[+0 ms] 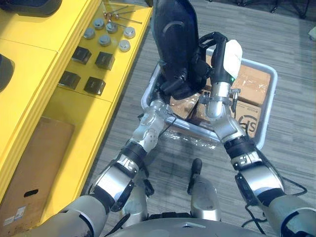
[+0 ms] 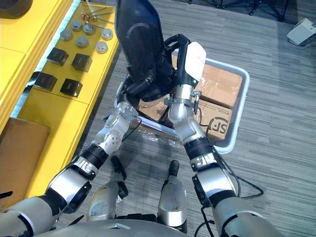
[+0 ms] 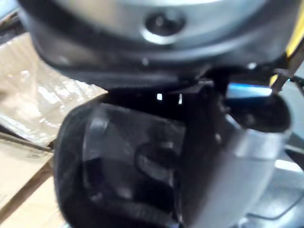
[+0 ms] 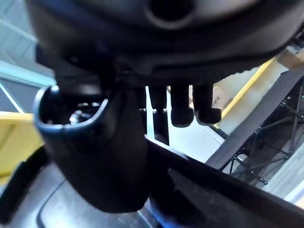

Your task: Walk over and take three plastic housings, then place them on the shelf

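— So where was the held black plastic housing?
— Lifted between both arms, above the grey bin on the floor. Its long axis stood nearly upright, with the upper end pointing away from the robot and leaning slightly toward the yellow shelf.
— And the grip?
— The left robot hand had its fingers curled round the lower end. The right robot hand clasped the side, fingers hooked over the edge.
— Counts?
— Three housings, one held and two on the shelf. Four black blocks and six silver discs lay on the shelf. The cardboard boxes in the bin were partly hidden, so I could not count them.
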You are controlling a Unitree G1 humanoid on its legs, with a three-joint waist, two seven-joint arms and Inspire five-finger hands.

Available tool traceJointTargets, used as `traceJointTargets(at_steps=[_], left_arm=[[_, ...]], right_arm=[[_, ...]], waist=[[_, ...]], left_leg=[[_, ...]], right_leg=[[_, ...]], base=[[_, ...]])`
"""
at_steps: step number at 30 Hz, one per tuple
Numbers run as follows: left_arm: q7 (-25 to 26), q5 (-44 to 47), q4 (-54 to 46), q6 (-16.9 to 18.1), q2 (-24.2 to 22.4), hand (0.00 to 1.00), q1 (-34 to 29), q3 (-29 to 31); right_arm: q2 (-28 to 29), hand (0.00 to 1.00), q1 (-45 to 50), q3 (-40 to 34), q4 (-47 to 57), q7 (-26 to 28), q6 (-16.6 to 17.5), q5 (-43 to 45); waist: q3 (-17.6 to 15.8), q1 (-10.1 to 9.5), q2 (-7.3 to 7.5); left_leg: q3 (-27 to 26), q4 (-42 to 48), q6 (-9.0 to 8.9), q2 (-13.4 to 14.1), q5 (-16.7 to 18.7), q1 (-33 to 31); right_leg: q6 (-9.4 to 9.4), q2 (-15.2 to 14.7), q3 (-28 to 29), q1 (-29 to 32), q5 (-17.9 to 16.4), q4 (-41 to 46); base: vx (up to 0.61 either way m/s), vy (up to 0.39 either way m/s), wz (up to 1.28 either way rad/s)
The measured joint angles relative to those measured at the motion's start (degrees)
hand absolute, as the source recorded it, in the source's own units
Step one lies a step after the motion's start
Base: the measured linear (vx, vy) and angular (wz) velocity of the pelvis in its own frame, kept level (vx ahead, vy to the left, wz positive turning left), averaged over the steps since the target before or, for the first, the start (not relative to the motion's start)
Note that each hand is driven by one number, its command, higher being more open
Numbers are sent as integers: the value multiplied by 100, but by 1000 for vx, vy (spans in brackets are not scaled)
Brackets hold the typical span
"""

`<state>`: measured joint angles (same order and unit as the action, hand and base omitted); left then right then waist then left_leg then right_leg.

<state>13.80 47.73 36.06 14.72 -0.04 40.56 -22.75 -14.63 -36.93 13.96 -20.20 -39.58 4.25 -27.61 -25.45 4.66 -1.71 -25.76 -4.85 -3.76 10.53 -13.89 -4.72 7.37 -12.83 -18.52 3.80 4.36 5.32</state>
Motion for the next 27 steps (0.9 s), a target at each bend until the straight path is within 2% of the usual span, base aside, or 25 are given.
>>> traceJointTargets(at_steps=[3,7,13,14,17,20,22,25,27], left_arm=[[-13,-60,-5,148,-111,0,-253,-160],[-231,-123,-62,285,-230,0,-898,-361],[-192,-616,-861,290,-220,0,-2001,-472],[-183,-759,-987,290,-220,0,-2166,-473],[-159,-1001,-1259,291,-208,0,-2528,-538],[-79,-1063,-1522,291,-155,0,-2680,-441],[158,-1260,-1895,307,-168,0,-2844,-173],[336,-1738,-2256,395,-131,0,-3065,37],[584,-2287,-2735,397,-106,0,-3466,92]], right_arm=[[198,0,351,-9,321,-8,32,202],[434,0,1424,-221,790,-49,71,455],[657,0,2717,-273,1307,-145,544,609],[673,100,2866,-271,1363,-146,607,613],[768,100,3251,-268,1458,-194,780,621],[794,100,3526,-132,1568,-209,941,677],[802,100,3881,32,1629,-212,1102,820],[883,100,4117,188,1651,-209,1140,1062],[1080,100,4138,213,1662,-143,1222,1478]], waist=[[34,8,67],[120,20,221],[257,152,252],[355,177,246],[761,173,213],[916,127,200],[1071,110,159],[1275,36,28],[1420,2,-18]], left_leg=[[-51,-3,-47,2,49,128],[-140,-18,-99,-1,141,321],[-339,-22,-158,2,242,594],[-367,-24,-166,15,252,614],[-393,-25,-230,30,327,643],[-396,-25,-213,33,377,797],[-423,-25,-212,49,378,815],[-454,-25,-231,65,358,811],[-397,-25,-251,74,334,809]], right_leg=[[1,7,19,-126,2,-74],[4,26,62,-317,2,-205],[8,54,132,-483,-3,-251],[7,63,135,-487,-4,-253],[-7,74,137,-499,-15,-257],[-13,73,123,-652,-34,-266],[-21,73,59,-698,-47,-285],[-13,72,-41,-757,-55,-374],[21,27,-390,-882,-20,-465]], base=[[27,-14,-7],[50,-7,-11],[38,-1,-16],[19,-13,-12],[9,-6,-4],[-16,0,1],[-43,-6,8],[-20,-3,10],[5,5,15]])
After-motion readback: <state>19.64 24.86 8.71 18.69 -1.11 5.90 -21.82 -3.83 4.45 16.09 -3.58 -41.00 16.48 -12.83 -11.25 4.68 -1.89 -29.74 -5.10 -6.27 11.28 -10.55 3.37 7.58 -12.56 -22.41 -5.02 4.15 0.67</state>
